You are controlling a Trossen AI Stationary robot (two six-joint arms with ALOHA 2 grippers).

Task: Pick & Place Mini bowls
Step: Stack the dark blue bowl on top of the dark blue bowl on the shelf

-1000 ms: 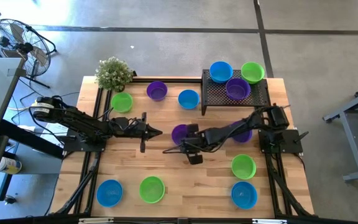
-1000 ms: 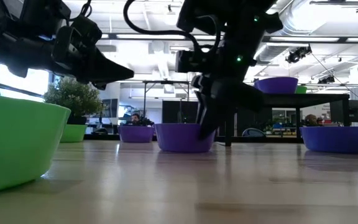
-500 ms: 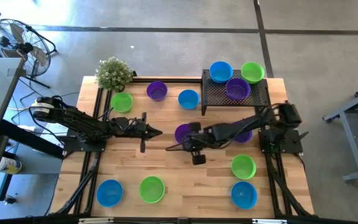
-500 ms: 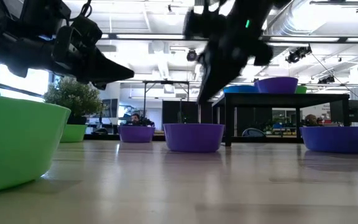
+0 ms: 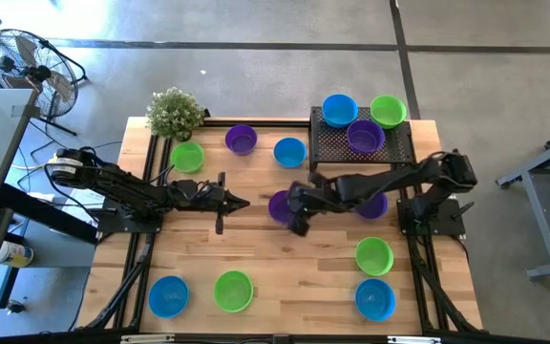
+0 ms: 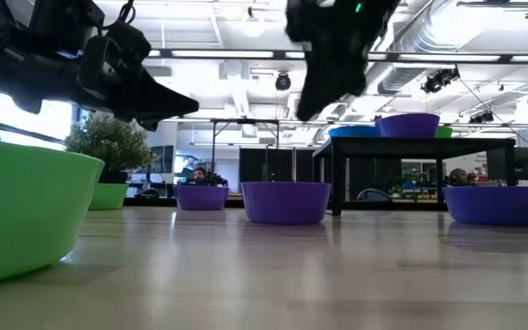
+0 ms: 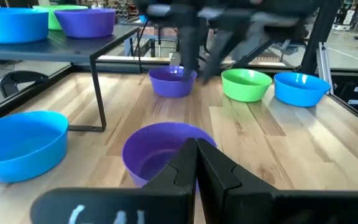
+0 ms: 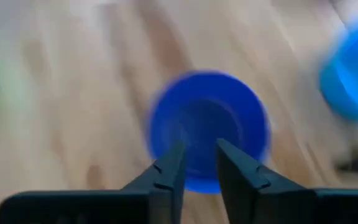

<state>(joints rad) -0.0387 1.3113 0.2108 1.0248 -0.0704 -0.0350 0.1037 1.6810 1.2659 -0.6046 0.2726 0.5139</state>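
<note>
Lifting clear of the purple bowl mid-table, the right gripper has released it, fingers slightly parted; left gripper clenched, waiting.

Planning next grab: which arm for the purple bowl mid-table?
Right. Its gripper hangs over the purple bowl, and the stand is on its side. Left gripper sits beside it, shut.

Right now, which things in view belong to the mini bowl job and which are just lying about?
Job: purple mini bowl under the right gripper; three bowls on the black mesh stand; other bowls on the table.

Lying about: potted plant, fan; left gripper waits.
</note>
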